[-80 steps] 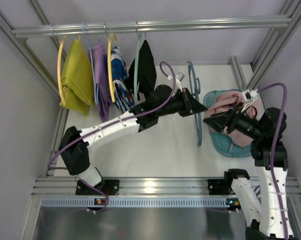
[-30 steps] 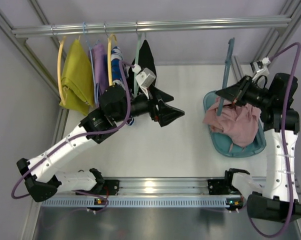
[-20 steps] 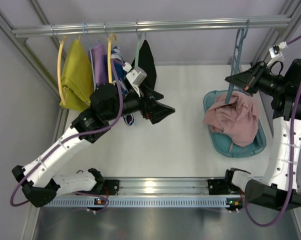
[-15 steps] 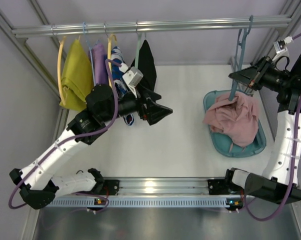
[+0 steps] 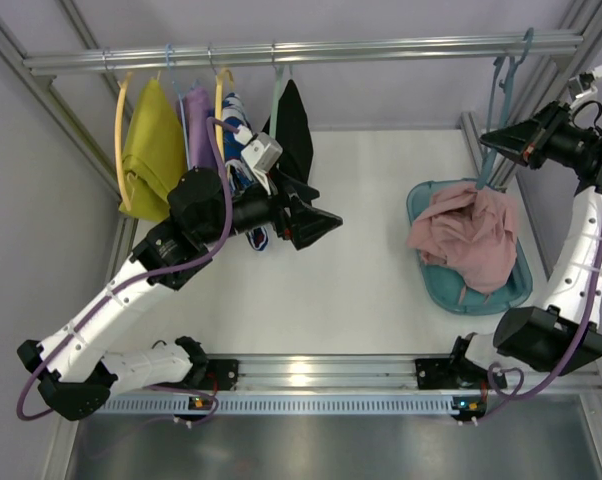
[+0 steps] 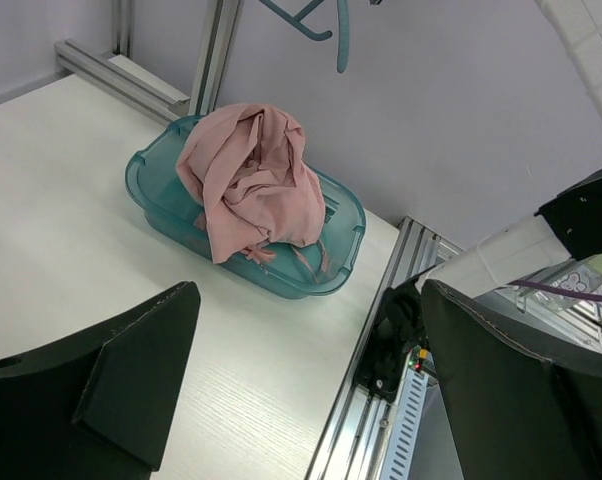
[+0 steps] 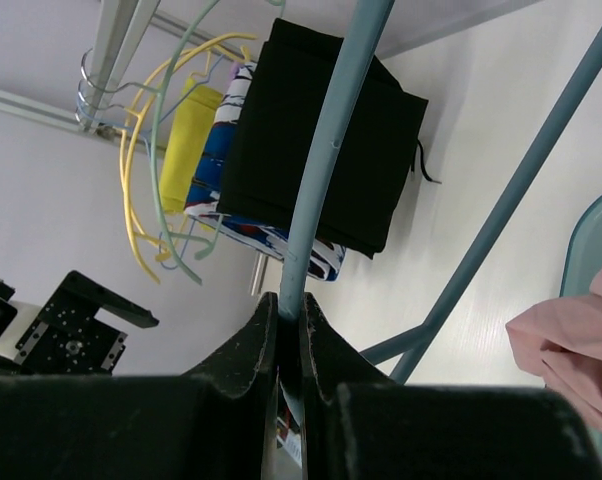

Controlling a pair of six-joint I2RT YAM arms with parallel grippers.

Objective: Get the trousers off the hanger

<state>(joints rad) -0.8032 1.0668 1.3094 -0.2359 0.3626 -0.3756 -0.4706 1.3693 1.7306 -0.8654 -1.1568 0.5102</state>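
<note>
Top external: trousers [image 5: 468,232] heaped in tub [image 5: 451,298], off the hanger [image 5: 494,100].
Right gripper [image 5: 487,134] clamps hanger near the rail [image 5: 381,46]; left gripper [image 5: 321,212] gapes, empty.

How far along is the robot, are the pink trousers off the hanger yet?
Done: the trousers lie bunched in the teal tub, off the hanger. In hand: the right gripper pinches the bare hanger, held up near the rail. The left gripper is open and holds nothing. Left: probably parking the hanger and letting go; whether its hook sits on the rail is unclear.
</note>
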